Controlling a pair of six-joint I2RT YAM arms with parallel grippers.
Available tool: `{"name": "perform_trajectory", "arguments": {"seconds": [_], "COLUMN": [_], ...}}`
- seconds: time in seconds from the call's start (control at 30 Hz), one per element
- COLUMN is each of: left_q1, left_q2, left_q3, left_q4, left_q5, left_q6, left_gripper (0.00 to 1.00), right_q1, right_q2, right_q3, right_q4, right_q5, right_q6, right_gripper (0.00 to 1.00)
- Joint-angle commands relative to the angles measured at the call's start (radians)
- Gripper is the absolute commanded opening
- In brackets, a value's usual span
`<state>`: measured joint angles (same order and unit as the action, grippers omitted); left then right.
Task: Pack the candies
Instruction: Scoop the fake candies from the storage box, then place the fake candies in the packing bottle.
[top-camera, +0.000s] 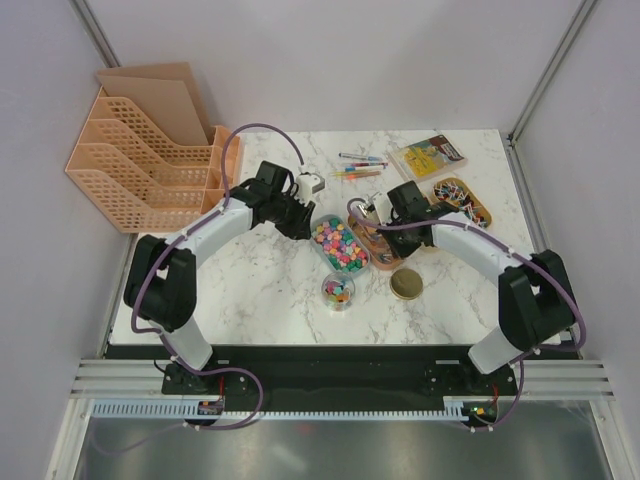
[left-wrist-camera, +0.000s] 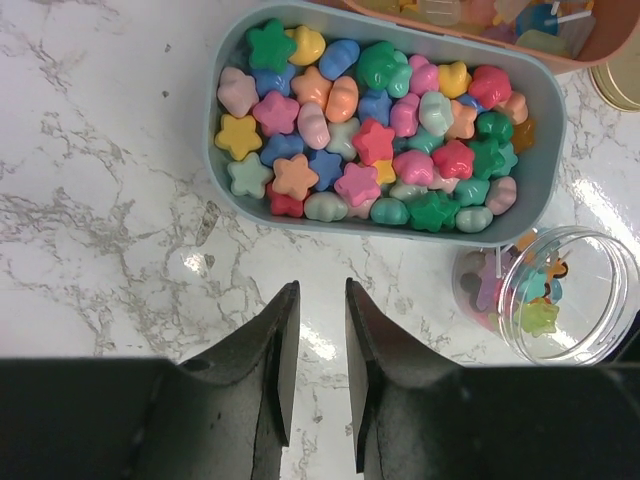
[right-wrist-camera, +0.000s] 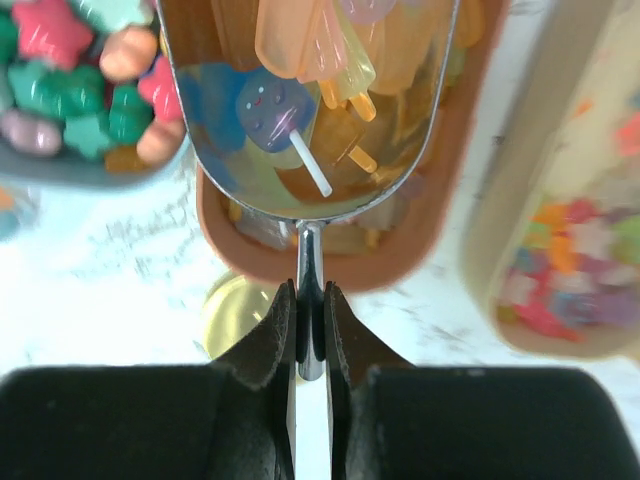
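Observation:
Star and cloud candies (left-wrist-camera: 370, 135) fill a blue-grey tray (left-wrist-camera: 400, 236), also in the top view (top-camera: 313, 238). A clear jar (left-wrist-camera: 600, 300) with a few candies stands in front of it (top-camera: 338, 291). My left gripper (left-wrist-camera: 320, 300) is open and empty, low over bare marble left of the tray. My right gripper (right-wrist-camera: 310, 300) is shut on the handle of a metal scoop (right-wrist-camera: 309, 255). The scoop's bowl holds a purple lollipop (right-wrist-camera: 265, 105) and orange ice-pop candies, over an orange tray (right-wrist-camera: 330, 275) of similar sweets.
A gold lid (top-camera: 407, 284) lies right of the jar. A tray of small coloured clips (top-camera: 462, 202), a yellow box (top-camera: 428, 157) and thin pens (top-camera: 360, 165) lie at the back right. A peach file rack (top-camera: 140, 170) stands at the back left.

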<state>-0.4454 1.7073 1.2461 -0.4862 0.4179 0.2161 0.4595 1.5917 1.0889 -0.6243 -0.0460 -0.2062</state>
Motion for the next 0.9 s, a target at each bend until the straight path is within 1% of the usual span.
{"name": "perform_trajectory", "arguments": {"seconds": [0.0, 0.03, 0.07, 0.13, 0.17, 0.2, 0.23, 0.37, 0.43, 0.47, 0.53, 0.57, 0.6, 0.63, 0.67, 0.73, 0.87], "left_q1": [-0.001, -0.001, -0.001, 0.001, 0.001, 0.010, 0.016, 0.065, 0.094, 0.102, 0.123, 0.132, 0.149, 0.158, 0.166, 0.185, 0.189], "left_q2": [-0.028, -0.032, -0.047, -0.066, -0.086, -0.097, -0.106, -0.164, -0.199, -0.212, -0.247, -0.256, -0.265, -0.282, -0.290, -0.311, -0.342], "left_q3": [0.067, 0.070, 0.072, 0.058, 0.050, 0.038, 0.030, -0.016, -0.045, -0.059, -0.102, -0.115, -0.143, -0.157, -0.171, -0.201, -0.229], "left_q4": [-0.018, -0.032, -0.037, -0.038, -0.040, -0.040, -0.043, -0.031, -0.026, -0.014, -0.005, -0.005, -0.003, 0.000, 0.003, 0.014, 0.038], "left_q5": [-0.011, -0.016, -0.033, -0.063, -0.092, -0.108, -0.120, -0.191, -0.208, -0.218, -0.228, -0.217, -0.214, -0.217, -0.226, -0.212, -0.221], "left_q6": [0.043, 0.043, 0.045, 0.054, 0.058, 0.058, 0.055, 0.034, 0.028, 0.023, 0.006, -0.007, -0.017, -0.029, -0.052, -0.060, -0.095], "left_gripper": [0.33, 0.33, 0.33, 0.33, 0.33, 0.33, 0.33, 0.35, 0.37, 0.39, 0.42, 0.46, 0.53, 0.72, 0.82, 0.86, 0.87], "right_q1": [-0.004, -0.005, -0.005, -0.005, -0.004, -0.004, 0.002, 0.047, 0.070, 0.094, 0.116, 0.143, 0.157, 0.188, 0.208, 0.263, 0.347], "right_q2": [-0.139, -0.156, -0.160, -0.174, -0.182, -0.190, -0.206, -0.202, -0.187, -0.184, -0.174, -0.171, -0.167, -0.158, -0.151, -0.125, -0.066], "right_q3": [0.090, 0.113, 0.135, 0.178, 0.184, 0.190, 0.193, 0.221, 0.247, 0.253, 0.264, 0.264, 0.263, 0.261, 0.259, 0.261, 0.287], "right_q4": [-0.059, -0.111, -0.211, -0.309, -0.395, -0.428, -0.487, -0.635, -0.679, -0.708, -0.727, -0.738, -0.741, -0.749, -0.752, -0.759, -0.781], "right_q5": [-0.009, -0.005, 0.009, 0.027, 0.032, 0.038, 0.040, 0.106, 0.130, 0.142, 0.172, 0.181, 0.196, 0.201, 0.212, 0.235, 0.287], "right_q6": [-0.287, -0.352, -0.455, -0.545, -0.580, -0.634, -0.654, -0.723, -0.742, -0.743, -0.754, -0.757, -0.756, -0.754, -0.740, -0.722, -0.667], "right_gripper": [0.00, 0.00, 0.00, 0.00, 0.00, 0.00, 0.00, 0.00, 0.00, 0.00, 0.00, 0.00, 0.00, 0.00, 0.00, 0.00, 0.00]}}
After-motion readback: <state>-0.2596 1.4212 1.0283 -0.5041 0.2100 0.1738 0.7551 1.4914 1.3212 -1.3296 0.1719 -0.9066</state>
